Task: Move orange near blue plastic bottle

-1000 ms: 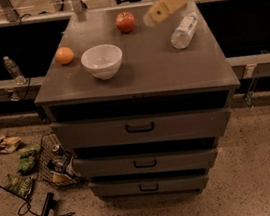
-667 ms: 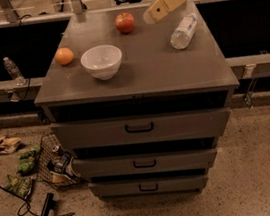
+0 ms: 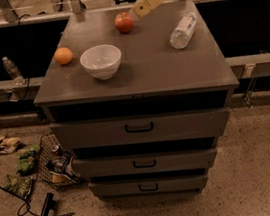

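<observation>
I saw the orange (image 3: 63, 55) sitting on the left side of the cabinet top (image 3: 160, 76), close to the left edge. It was small, round and bright, with a dull peel. It sat just left of the white bowl (image 3: 101, 61), with a narrow gap between them.

The blue plastic bottle (image 3: 183, 30) lay on its side near the right edge, with its white cap pointing toward the far side. It was well apart from the orange, and the bowl stood between the 2.

The gripper (image 3: 137, 12) hung over the far part of the top, angled down and left. Its tan tip was just right of the red apple (image 3: 123, 22). I could not tell whether it was clenched or released, and it carried nothing that I could see.

Open grey surface ran from the bowl to the bottle and along the near edge in front of both.

The top looked flat and matte. The bowl was smooth and glossy, and the bottle was clear ribbed plastic with a pale label. Below the top were 3 drawers (image 3: 139, 127) with dark bar handles.

On the speckled floor to the left stood a wire basket (image 3: 50, 163) beside crumpled snack bags (image 3: 19, 185). A smaller clear bottle (image 3: 12, 70) stood on the ledge at the far left.
</observation>
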